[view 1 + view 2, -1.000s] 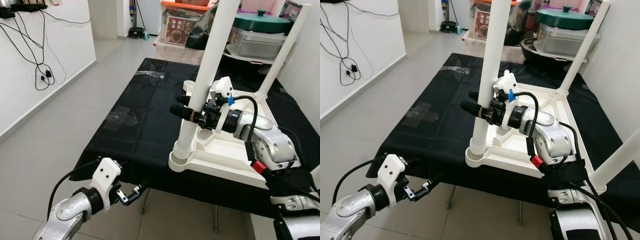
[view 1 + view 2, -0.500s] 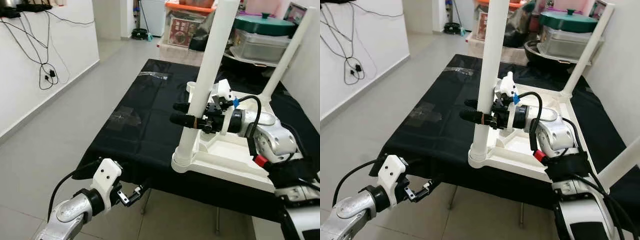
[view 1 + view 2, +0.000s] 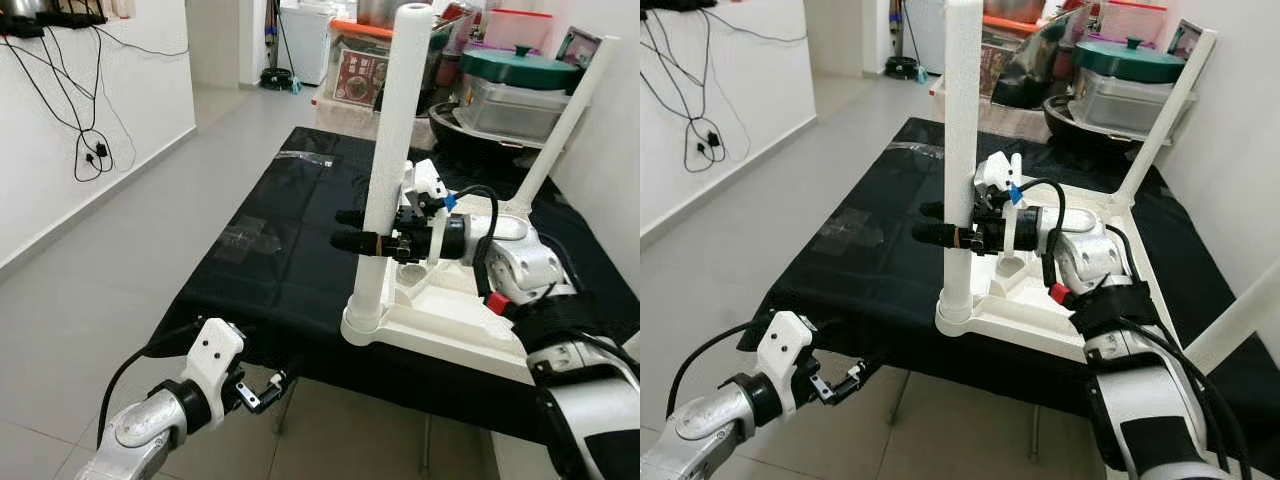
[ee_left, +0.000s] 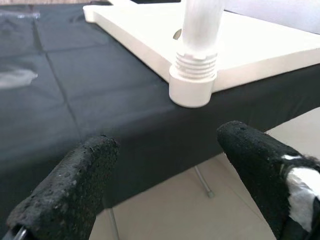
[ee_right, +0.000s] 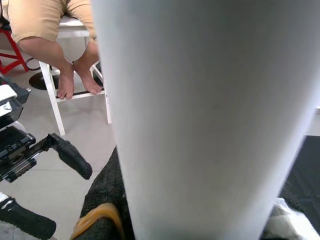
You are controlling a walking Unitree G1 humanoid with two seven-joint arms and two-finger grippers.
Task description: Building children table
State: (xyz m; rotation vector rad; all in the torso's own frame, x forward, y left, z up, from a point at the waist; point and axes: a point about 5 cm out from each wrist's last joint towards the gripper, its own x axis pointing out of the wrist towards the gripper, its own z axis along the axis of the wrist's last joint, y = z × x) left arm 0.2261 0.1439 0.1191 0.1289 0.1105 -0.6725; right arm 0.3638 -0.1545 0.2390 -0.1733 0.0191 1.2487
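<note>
R claw [image 3: 352,229] clamped on upright table leg [image 3: 392,140]; L claw [image 4: 165,175] open, empty

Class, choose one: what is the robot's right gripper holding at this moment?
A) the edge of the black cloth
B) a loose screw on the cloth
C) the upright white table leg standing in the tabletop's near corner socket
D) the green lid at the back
C: the right gripper has its black fingers clamped around the white table leg, which stands in the corner socket of the upturned tabletop.
</note>
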